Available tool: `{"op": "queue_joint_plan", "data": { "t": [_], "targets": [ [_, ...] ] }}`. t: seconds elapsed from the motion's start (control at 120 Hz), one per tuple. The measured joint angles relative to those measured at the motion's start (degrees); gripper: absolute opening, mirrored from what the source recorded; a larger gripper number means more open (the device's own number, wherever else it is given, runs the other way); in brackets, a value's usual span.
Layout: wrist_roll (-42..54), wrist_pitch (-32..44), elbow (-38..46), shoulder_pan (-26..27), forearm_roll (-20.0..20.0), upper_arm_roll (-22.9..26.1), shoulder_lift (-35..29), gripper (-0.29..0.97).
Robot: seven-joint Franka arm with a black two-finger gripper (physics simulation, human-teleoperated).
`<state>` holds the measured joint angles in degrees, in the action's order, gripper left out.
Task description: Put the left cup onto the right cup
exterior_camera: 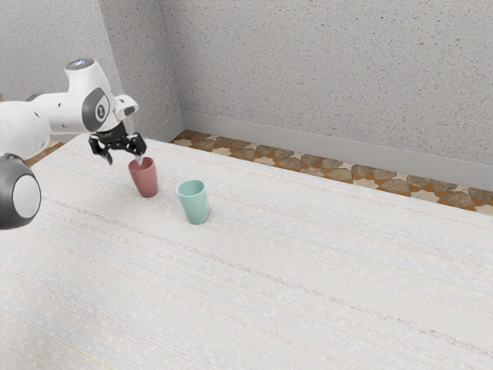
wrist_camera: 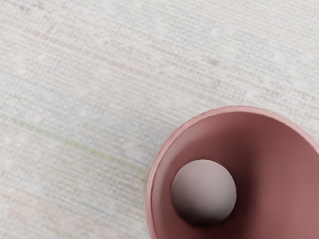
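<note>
Hand (exterior_camera: 124,157) spread wide over one pink cup (exterior_camera: 144,179), one teal cup (exterior_camera: 192,202) just beside

Matt smooth pink cup (exterior_camera: 144,177), teal cup (exterior_camera: 192,200), grainy pale table (exterior_camera: 308,277)

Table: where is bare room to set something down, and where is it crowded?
Bare table stretches from the teal cup to the exterior view's right. Crowded: the gap between pink cup and teal cup, with the gripper above the pink cup.

Pink cup (exterior_camera: 144,181) rim maybe hides 1 tip of hand (exterior_camera: 123,158); arm (exterior_camera: 31,127) cropped.
</note>
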<state>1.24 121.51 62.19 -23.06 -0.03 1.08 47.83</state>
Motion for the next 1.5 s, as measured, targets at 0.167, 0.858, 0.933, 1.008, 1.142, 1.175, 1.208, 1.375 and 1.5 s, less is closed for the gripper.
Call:
{"op": "queue_joint_plan", "data": {
  "t": [0.167,0.858,0.933,1.008,1.142,1.175,1.208,1.375,1.5],
  "targets": [
    [-0.02,0.62,-0.03,-0.31,-0.04,0.04,0.26,0.68],
    [0.08,3.51,-0.03,-1.45,-0.06,1.35,1.87,0.68],
    [0.10,3.86,-0.03,-1.56,-0.06,1.38,2.12,0.68],
    [0.13,4.26,-0.03,-1.68,-0.06,1.57,2.25,0.68],
    [0.17,4.72,-0.03,-1.78,-0.06,1.67,2.69,0.68],
    [0.18,4.81,-0.03,-1.86,-0.06,1.70,2.85,0.68],
    [0.19,4.89,-0.03,-1.96,-0.06,1.72,2.94,0.68],
    [0.24,5.63,-0.03,-2.08,-0.06,1.73,3.37,0.68],
    [0.32,6.01,-0.03,-2.16,-0.06,1.74,3.46,0.68]
  ]
}}
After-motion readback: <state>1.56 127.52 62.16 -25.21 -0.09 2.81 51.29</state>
